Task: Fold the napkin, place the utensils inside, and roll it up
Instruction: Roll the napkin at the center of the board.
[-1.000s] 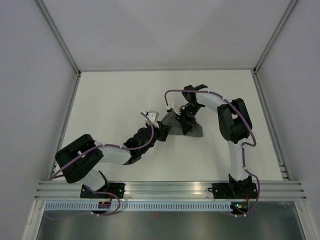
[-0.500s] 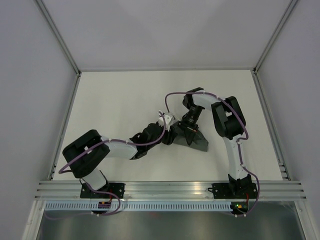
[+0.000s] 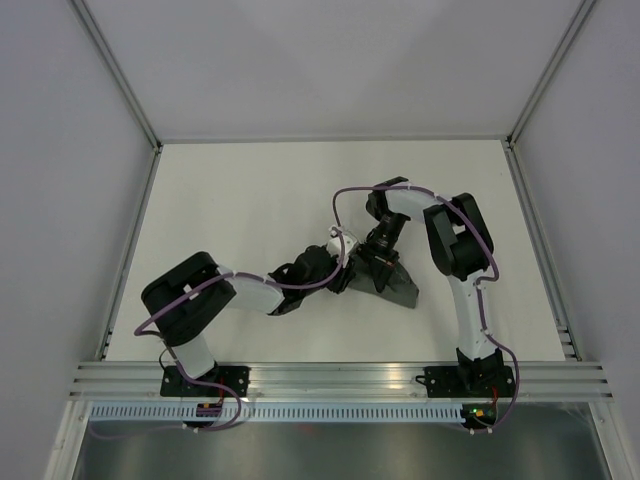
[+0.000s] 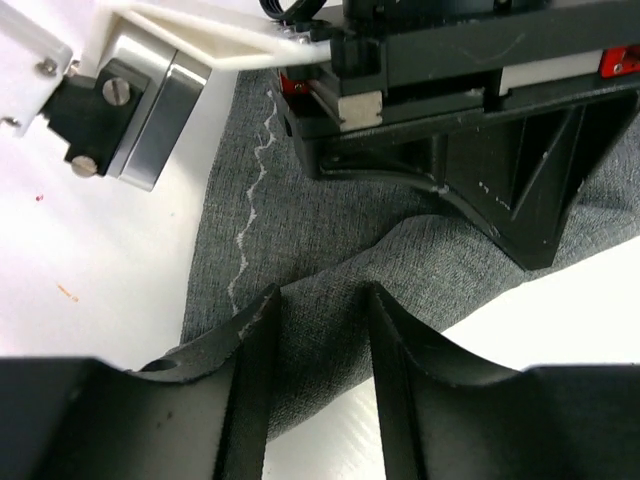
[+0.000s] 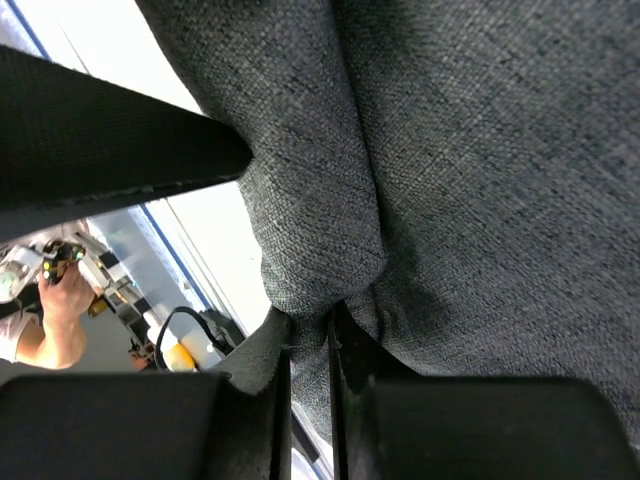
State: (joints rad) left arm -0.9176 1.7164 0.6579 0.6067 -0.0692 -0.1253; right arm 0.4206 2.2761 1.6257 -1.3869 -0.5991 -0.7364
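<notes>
Both arms are in over the middle of the white table (image 3: 230,200), meeting at the napkin (image 3: 400,288); the dark grey cloth lies bunched into a rumpled wedge just right of centre; the right gripper (image 5: 308,385) comes at it from the far side, and its wrist view shows the two fingers nearly together with a gathered pinch of fabric caught in the narrow slot between them, so it is clamped on the napkin; cloth spreads away from that pinch and fills most of the view; the left gripper (image 4: 320,400) reaches in from the near left, low at the cloth's left edge; its fingers stand apart with a raised fold running through the gap, loose rather than squeezed, so that one is released; the pale stitched hem (image 4: 250,190) wanders down the flat part beyond, and the right gripper's black finger comes down onto the cloth just ahead
</notes>
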